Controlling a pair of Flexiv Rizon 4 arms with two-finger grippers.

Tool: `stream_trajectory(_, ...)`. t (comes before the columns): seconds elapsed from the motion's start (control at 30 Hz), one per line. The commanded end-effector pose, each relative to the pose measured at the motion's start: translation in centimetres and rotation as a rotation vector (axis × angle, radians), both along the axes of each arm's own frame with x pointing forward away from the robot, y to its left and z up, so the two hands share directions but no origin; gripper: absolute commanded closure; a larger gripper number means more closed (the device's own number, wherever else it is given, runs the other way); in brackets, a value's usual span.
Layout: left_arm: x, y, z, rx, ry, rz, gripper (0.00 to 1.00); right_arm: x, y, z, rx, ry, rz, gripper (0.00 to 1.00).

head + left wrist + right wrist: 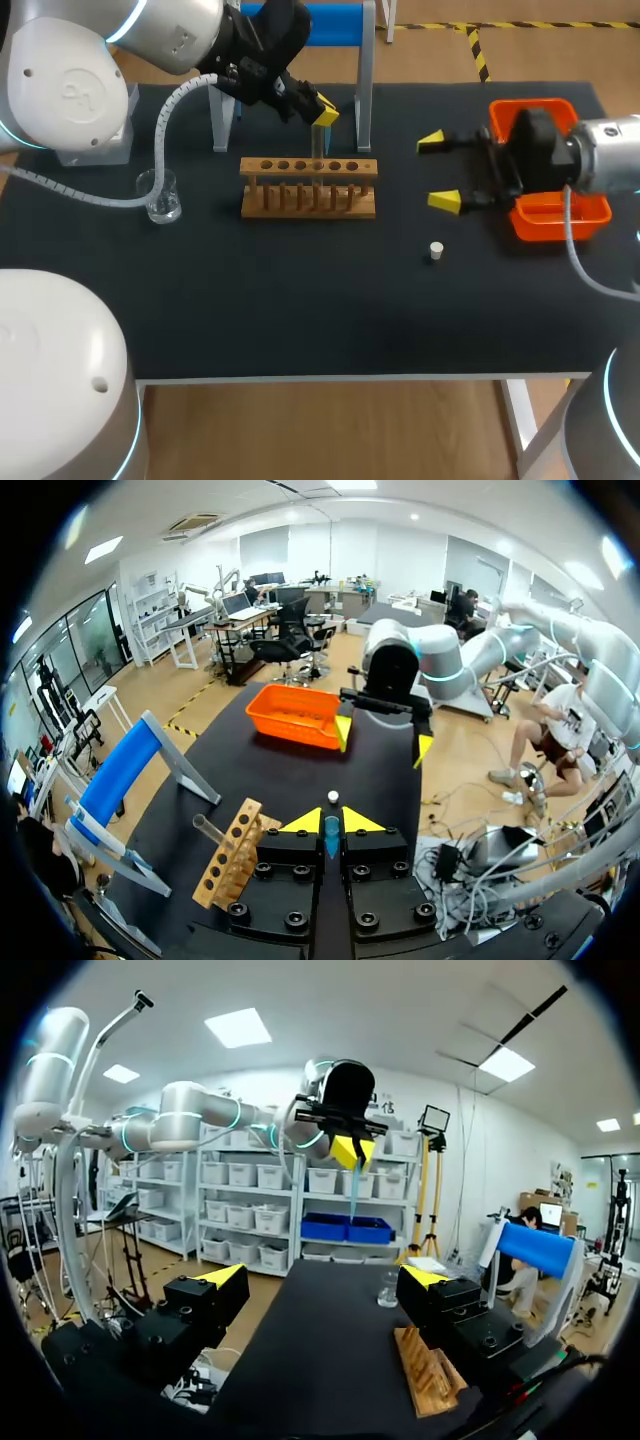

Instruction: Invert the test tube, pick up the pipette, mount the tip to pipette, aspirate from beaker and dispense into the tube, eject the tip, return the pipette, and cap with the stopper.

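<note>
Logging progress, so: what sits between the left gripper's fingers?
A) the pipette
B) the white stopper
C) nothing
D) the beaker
A: the left gripper is shut on the pipette, and the test tube stands in the wooden rack; the stopper lies loose on the table.

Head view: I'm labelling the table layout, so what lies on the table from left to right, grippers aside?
beaker → wooden test tube rack → white stopper → orange tray
</note>
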State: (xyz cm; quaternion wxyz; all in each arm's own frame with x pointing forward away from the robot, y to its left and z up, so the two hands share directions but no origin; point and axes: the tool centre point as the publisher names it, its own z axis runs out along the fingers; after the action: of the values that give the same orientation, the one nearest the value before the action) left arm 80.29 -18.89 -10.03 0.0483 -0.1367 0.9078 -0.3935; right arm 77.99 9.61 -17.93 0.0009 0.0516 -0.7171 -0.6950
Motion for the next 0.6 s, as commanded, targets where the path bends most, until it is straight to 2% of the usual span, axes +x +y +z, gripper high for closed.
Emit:
stream_trajectory(0.03,0.1,0.0,0.1,0.004,0.003,0.001,1.00,0.8,1.7,0.7,0.004,0.002,0.008,0.00)
stream_trajectory(0.3,0.1,0.0,0.1,0.004,0.003,0.001,1.00,2.3,5.2,2.0,0.017,0.022,0.013,0.00)
stream_trajectory(0.6,0.1,0.0,0.1,0.004,0.003,0.001,1.00,2.6,8.0,2.6,0.030,0.077,-0.038,0.00)
